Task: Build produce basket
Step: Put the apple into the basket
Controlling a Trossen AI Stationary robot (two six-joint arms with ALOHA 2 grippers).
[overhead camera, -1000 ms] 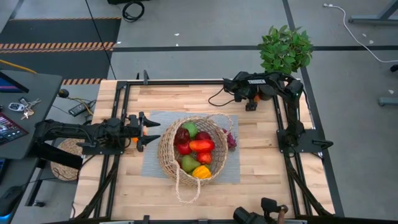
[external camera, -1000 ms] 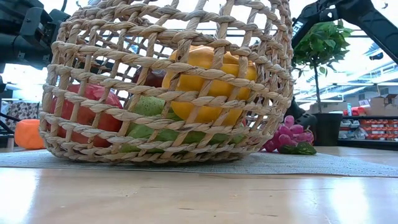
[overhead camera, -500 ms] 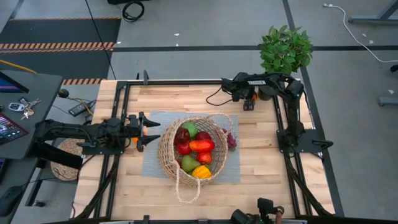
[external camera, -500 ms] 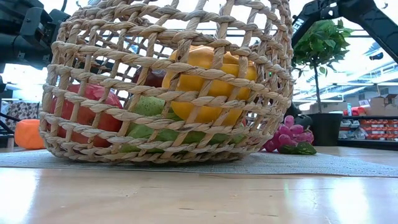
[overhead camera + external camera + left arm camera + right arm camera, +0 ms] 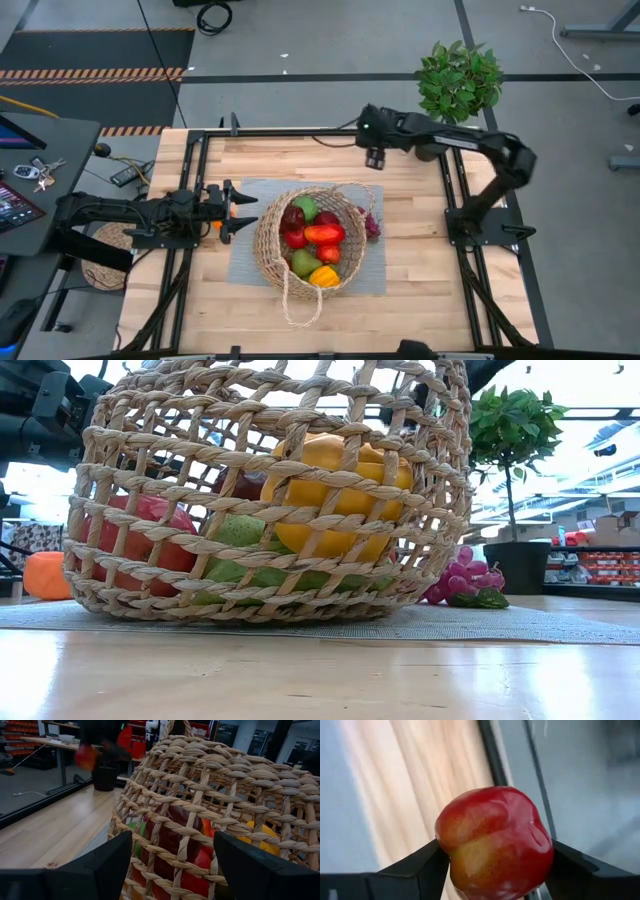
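The wicker basket sits on a grey mat mid-table, tilted in the low view. It holds red, green, dark red and yellow produce. Purple grapes lie on the mat at its right side. An orange piece rests left of the basket. My right gripper hangs over the table's far edge, shut on a red apple. My left gripper is open and level, just left of the basket wall, with nothing between its fingers. My right gripper pinches the red apple by its two opposite sides, one finger on each side. The apple is lifted clear, with the blurred table wood far behind it.
A leafy potted plant stands beyond the table's far right corner. Black frame rails run along the table's edges. A desk with keys and a screen sits to the left. Bare wood lies near and right of the mat.
My right arm has swung from the far right corner toward the table's left along the far edge, stretching out and carrying the red apple. It has left the top right of the low view. The basket, the produce and my left arm have kept still.
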